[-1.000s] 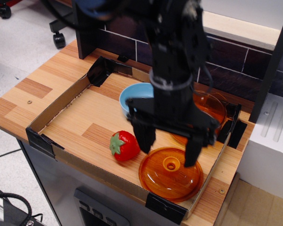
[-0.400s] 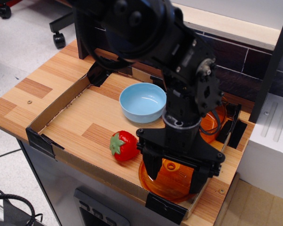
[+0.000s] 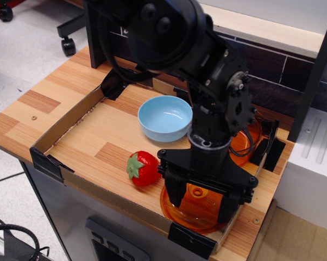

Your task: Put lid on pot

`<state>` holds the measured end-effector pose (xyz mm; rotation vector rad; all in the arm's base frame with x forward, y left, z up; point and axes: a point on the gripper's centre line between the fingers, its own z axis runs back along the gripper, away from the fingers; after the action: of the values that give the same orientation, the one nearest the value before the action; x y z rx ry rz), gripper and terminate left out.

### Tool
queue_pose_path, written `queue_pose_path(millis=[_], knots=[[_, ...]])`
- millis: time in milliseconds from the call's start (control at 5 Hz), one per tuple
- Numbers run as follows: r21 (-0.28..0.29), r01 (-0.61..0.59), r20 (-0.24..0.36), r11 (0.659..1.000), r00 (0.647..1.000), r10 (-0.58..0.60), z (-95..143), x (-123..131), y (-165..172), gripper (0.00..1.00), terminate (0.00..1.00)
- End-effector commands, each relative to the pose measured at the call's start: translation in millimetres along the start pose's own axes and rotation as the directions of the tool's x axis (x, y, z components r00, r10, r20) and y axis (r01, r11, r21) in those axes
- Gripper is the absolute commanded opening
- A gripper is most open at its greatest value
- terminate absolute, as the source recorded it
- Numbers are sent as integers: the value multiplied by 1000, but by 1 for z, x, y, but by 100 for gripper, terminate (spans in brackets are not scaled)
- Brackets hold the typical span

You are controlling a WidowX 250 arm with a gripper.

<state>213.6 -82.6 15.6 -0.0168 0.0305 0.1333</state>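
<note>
1. Tray (image 3: 71,128): a shallow cardboard-walled tray with black tape at its corners is sitting on the wooden table (image 3: 27,109). All items below are lying inside it.
2. Strawberry (image 3: 143,168): a red toy strawberry with a green cap is lying near the tray's front wall, just left of the lid. Whether it is touching the lid cannot be told.
3. Bowl (image 3: 164,118): a light blue bowl is standing upright, mouth up, behind the strawberry toward the tray's back.
4. Lid (image 3: 199,208): round, shallow-domed, translucent amber-orange, it is lying flat in the tray's front right corner, dome up. Its ring knob (image 3: 196,192) is pointing straight up, so its axis is vertical. Being round, it is showing no long axis. Much of its rim is hidden behind the gripper.
5. Gripper (image 3: 201,197): the black gripper is hanging directly over the lid with its two fingers (image 3: 174,191) spread wide, one on each side of the knob and gripping nothing. Whether the fingertips are touching the lid cannot be told.
6. Pot (image 3: 247,137): translucent amber-orange, it is standing at the tray's right rear, behind the lid and mostly hidden by the arm.
</note>
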Motion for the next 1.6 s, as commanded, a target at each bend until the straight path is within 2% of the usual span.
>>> queue_pose_path(millis=[0,200,400,600,1000,1400], knots=[[-2,-17,25,1000,1000,17,4,17,-2,100,0],[9,-15,25,1000,1000,15,2,17,-2,100,0],[14,-19,24,1000,1000,19,1,16,0,0,0],[15,-15,19,1000,1000,15,2,13,3,0,0],[-18,-24,-25,1000,999,24,31,-4,10,0,0],[-54,-55,-15,997,998,55,65,3,10,0,0]])
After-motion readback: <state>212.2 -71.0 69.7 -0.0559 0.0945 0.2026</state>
